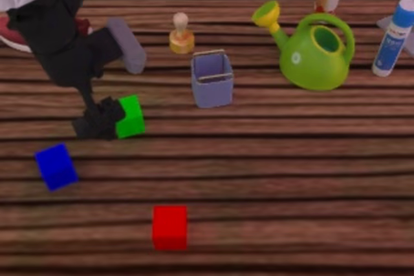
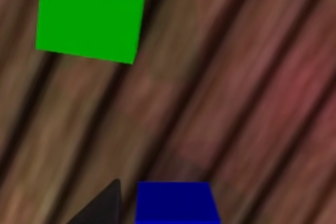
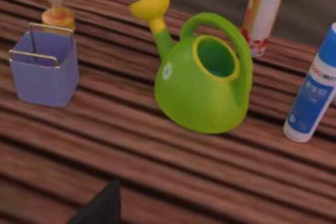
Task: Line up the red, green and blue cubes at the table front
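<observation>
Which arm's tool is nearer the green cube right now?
Left. The left tool sits right against the green cube, on its left side. The right tool is out of the top view, facing the watering can.

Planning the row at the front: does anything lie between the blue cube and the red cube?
No. In the top view only bare table lies between the blue cube and the red cube.

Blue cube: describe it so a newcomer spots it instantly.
Start at the table's left side in the top view, where the left gripper sits beside the green cube. The blue cube lies apart, nearer the front-left. It is deep blue, skewed to the planks.
</observation>
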### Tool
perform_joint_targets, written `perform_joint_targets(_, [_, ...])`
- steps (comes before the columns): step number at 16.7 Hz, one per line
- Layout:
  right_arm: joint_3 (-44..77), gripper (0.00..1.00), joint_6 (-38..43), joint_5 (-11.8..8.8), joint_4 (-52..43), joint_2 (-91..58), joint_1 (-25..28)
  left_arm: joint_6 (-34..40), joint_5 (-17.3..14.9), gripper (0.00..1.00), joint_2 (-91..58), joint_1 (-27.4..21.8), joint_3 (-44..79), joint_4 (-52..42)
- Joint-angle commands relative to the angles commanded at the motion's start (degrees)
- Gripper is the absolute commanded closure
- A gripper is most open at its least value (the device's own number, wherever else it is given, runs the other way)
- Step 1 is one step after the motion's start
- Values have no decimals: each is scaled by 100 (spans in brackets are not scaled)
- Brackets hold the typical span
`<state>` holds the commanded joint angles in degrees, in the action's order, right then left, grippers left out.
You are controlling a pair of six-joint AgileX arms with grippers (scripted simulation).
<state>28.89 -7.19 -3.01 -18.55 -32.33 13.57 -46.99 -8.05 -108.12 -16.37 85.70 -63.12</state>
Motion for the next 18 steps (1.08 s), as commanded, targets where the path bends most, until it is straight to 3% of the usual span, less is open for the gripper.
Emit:
perform_joint_targets(8, [-2578, 0, 636, 251, 1616, 2866, -1158, -695, 650, 0, -2275, -116, 2423, -644])
perform_joint_targets(18, [-2889, 0, 719, 301, 1855, 3233, -1300, -760, 778, 0, -2551, -101, 2655, -562])
